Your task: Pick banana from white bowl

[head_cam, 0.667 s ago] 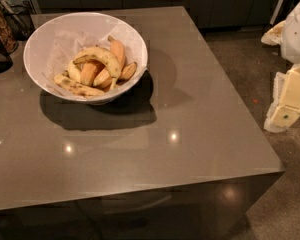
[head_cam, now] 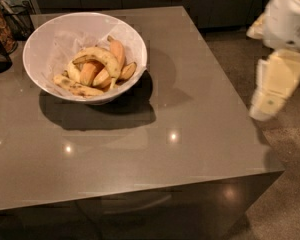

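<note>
The white bowl (head_cam: 50, 39) stands on the grey table at the far left. In it lies the arched pale-yellow banana (head_cam: 101, 57), on top of several straighter orange-toned bananas (head_cam: 116, 51), with a flat spotted banana (head_cam: 77, 87) at the front. My arm is at the right edge of the view, off the table, and the gripper (head_cam: 262, 111) hangs at its lower end, well to the right of the bowl and apart from it.
The grey table (head_cam: 155, 134) has its right edge close to my arm. A dark wire basket and a patterned object (head_cam: 5, 21) sit at the far left behind the bowl. Dark cabinets run along the back.
The view has not shifted and the bowl still sits in the same place. My arm has moved up and slightly left along the table's right side.
</note>
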Controlling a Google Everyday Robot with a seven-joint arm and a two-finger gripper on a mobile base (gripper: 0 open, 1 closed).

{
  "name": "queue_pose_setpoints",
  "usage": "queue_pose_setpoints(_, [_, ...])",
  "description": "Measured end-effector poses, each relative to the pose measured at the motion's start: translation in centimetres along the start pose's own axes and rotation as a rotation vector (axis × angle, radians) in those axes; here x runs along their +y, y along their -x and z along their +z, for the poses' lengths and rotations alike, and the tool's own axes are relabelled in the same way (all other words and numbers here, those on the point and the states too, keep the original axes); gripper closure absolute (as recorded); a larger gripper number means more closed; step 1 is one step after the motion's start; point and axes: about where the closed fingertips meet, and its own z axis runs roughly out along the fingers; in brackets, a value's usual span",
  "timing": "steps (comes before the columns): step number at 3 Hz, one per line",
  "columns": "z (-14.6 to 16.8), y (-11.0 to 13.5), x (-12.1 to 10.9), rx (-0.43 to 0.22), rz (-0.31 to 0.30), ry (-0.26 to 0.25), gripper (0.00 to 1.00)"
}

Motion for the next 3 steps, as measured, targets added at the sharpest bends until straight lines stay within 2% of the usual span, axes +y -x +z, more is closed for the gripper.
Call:
queue_pose_setpoints(1, [-1.3,6.2,-2.8,-0.025,-0.052,-0.01,0.0])
queue_pose_setpoints(2, [-2.2,8.7,-3.7,-0.067,-0.083,-0.049,0.0])
queue_pose_setpoints(3, [-1.6,10.4,-4.3,-0.123,-0.045,-0.008,0.0])
